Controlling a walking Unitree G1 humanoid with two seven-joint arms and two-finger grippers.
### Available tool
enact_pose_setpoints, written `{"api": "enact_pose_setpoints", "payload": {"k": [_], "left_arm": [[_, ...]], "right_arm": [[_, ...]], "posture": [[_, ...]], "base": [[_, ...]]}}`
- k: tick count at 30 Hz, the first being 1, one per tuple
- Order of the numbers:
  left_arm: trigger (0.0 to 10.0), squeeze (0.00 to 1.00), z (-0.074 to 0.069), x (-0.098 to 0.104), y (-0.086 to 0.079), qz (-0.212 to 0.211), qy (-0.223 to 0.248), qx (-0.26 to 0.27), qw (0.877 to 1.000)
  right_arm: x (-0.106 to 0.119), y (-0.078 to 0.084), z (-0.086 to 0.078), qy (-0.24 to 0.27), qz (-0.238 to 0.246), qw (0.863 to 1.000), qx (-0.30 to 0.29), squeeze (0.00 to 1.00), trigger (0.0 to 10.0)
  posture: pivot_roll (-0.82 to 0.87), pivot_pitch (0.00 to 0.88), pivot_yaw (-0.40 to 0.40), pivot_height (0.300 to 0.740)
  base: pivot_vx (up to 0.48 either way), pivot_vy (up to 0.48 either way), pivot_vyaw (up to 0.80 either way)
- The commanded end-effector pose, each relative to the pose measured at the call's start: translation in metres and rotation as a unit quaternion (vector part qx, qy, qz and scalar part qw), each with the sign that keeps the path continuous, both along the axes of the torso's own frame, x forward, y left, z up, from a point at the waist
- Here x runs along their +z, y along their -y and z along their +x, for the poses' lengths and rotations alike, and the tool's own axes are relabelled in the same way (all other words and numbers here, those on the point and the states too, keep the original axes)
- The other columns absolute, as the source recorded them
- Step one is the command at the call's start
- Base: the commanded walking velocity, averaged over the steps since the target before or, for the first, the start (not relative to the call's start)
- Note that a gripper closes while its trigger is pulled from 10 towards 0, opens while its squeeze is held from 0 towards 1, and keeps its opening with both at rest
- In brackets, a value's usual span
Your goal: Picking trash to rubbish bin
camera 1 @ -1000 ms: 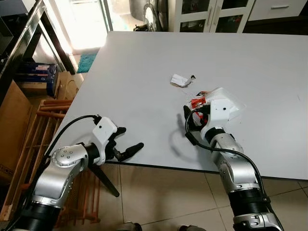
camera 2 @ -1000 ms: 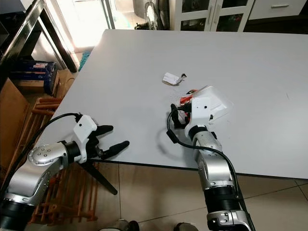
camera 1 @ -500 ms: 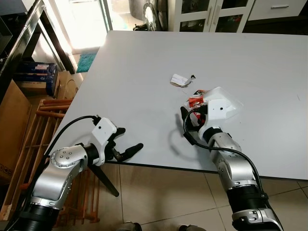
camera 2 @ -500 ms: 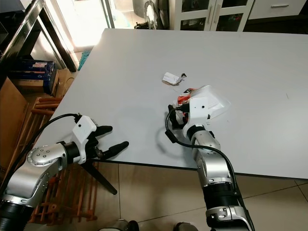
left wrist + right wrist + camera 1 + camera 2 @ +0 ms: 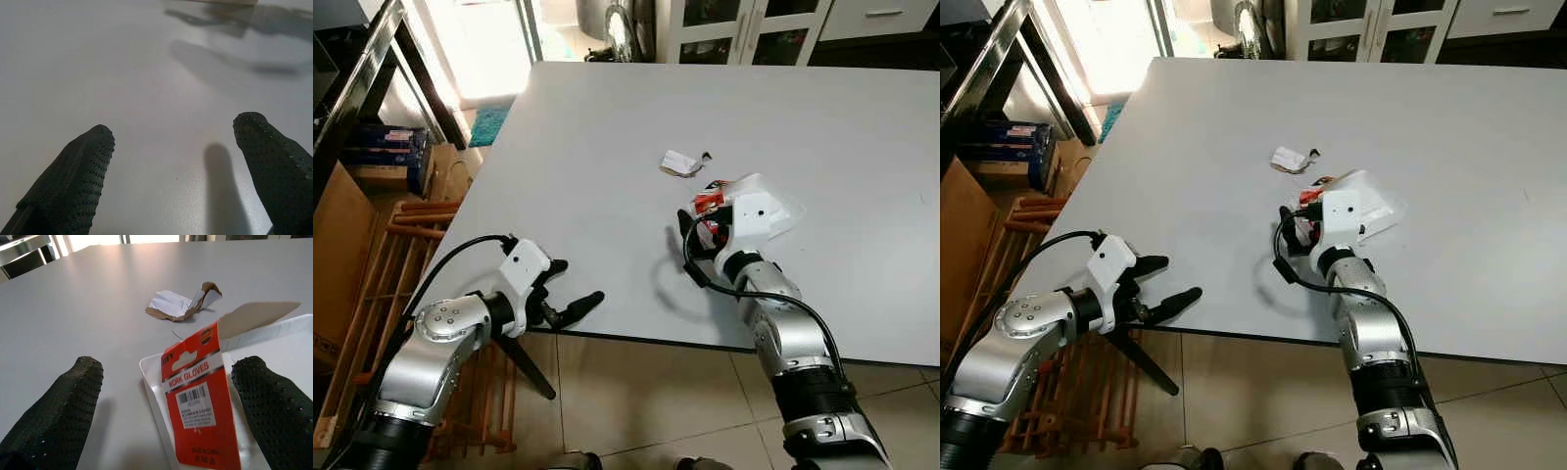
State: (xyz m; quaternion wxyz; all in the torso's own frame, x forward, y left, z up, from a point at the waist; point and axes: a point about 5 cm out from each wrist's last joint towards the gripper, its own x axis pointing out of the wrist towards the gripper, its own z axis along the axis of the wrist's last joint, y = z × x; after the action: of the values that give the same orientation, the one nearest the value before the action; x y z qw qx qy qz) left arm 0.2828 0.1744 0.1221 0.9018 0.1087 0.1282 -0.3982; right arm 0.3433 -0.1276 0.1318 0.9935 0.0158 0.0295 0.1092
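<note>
On the grey table [image 5: 607, 127], the right gripper [image 5: 166, 401] straddles the red glove card [image 5: 198, 396] in its white tray [image 5: 781, 206], fingers spread; it should close squarely on the card. It has crept forward. The left gripper [image 5: 570, 294] idles released at the edge.

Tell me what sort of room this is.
Probably a dining or kitchen area in a home: a big grey table, white glass-door cabinets behind it, a tiled floor, and a bright doorway.
</note>
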Motion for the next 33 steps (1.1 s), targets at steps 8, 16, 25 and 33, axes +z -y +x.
{"api": "enact_pose_setpoints", "payload": {"k": [8,16,25,33], "left_arm": [[10.0,0.0,-0.001,0.001,-0.003,0.008,0.0,0.007,1.0],[10.0,0.0,-0.003,0.0,-0.003,0.007,-0.003,0.007,1.0],[10.0,0.0,-0.006,-0.001,-0.004,0.006,-0.007,0.008,1.0],[10.0,0.0,-0.009,-0.001,-0.005,0.007,-0.009,0.011,1.0]], "right_arm": [[0.005,-0.002,0.007,0.009,0.009,1.0,0.002,0.0,10.0],[0.004,-0.003,0.012,0.003,0.014,1.0,0.004,0.0,10.0],[-0.003,-0.004,0.013,-0.008,0.032,0.999,0.006,0.0,0.0],[-0.009,-0.006,0.012,-0.016,0.033,0.999,0.01,0.0,0.0]], "posture": [[0.12,0.14,0.054,0.74],[0.12,0.141,0.05,0.74],[0.13,0.155,0.048,0.74],[0.14,0.166,0.046,0.74]], "base": [[0.0,0.0,0.0],[0.0,0.0,0.0],[0.0,0.0,0.0],[0.0,0.0,0.0]]}}
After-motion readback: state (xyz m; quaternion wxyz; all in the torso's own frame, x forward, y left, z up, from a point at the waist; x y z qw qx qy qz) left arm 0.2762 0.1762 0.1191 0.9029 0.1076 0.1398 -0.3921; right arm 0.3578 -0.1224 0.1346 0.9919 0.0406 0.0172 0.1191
